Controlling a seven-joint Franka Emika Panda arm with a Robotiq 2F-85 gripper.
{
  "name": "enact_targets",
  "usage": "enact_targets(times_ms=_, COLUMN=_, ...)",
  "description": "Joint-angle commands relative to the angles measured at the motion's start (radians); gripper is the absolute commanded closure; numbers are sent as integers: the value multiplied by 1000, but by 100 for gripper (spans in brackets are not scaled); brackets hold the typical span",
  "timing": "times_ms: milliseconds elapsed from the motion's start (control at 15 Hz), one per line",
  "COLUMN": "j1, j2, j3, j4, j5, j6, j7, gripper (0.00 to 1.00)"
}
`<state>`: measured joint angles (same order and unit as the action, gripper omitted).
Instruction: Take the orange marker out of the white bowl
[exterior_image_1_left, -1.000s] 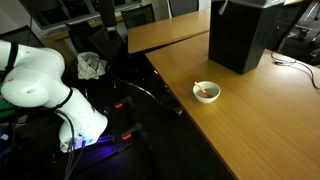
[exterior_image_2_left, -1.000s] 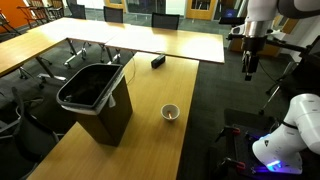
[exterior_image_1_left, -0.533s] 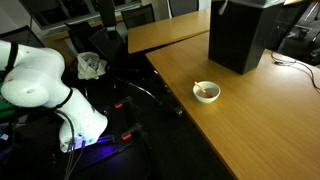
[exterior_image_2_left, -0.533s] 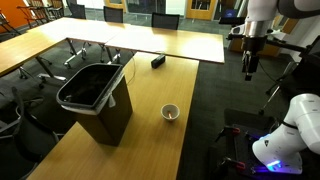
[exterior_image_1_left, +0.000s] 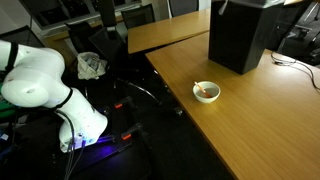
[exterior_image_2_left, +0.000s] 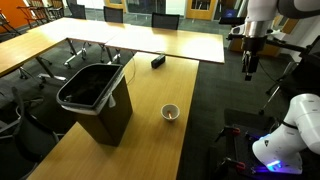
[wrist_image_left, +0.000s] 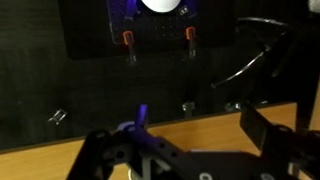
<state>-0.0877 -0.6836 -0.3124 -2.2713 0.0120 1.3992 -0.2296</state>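
Note:
The white bowl (exterior_image_1_left: 206, 92) stands on the wooden table (exterior_image_1_left: 260, 130) near its edge, in front of a big black bin. The orange marker (exterior_image_1_left: 208, 95) lies inside the bowl. The bowl also shows in an exterior view (exterior_image_2_left: 170, 113), where the marker is hard to make out. My gripper (exterior_image_2_left: 248, 71) hangs high off the table's side, over the dark floor, far from the bowl. In the wrist view the gripper (wrist_image_left: 178, 138) is open and empty, with the table edge (wrist_image_left: 200, 128) below it. The bowl is partly in the wrist view, behind the gripper.
The big black bin (exterior_image_1_left: 240, 35) (exterior_image_2_left: 95, 95) stands on the table next to the bowl. A small black object (exterior_image_2_left: 158, 62) lies farther along the table. The robot's white base (exterior_image_1_left: 40, 85) and cables sit on the floor beside the table. Chairs stand around it.

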Motion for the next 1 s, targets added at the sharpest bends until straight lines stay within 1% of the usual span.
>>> enact_targets(times_ms=0, j1=-24, j2=6, j3=16, j4=3, j5=9, j6=-3, j7=-13, gripper=0)
enact_targets(times_ms=200, j1=-24, j2=6, j3=16, j4=3, j5=9, j6=-3, j7=-13, gripper=0)
enact_targets(times_ms=333, j1=-28, j2=55, j3=18, j4=-8, j5=30, j6=55, j7=28, gripper=0)
enact_targets(times_ms=400, j1=-33, j2=102, j3=28, j4=-20, j5=43, j6=119, j7=67, gripper=0)
enact_targets(times_ms=533, j1=-36, j2=219, j3=51, j4=-34, j5=74, j6=246, j7=156, gripper=0)
enact_targets(times_ms=667, j1=-31, j2=368, j3=83, j4=-28, j5=118, j6=406, j7=259, gripper=0)
enact_targets(times_ms=800, j1=-22, j2=528, j3=118, j4=11, j5=165, j6=542, j7=362, gripper=0)
enact_targets(times_ms=933, j1=-15, j2=681, j3=148, j4=78, j5=212, j6=620, j7=463, gripper=0)
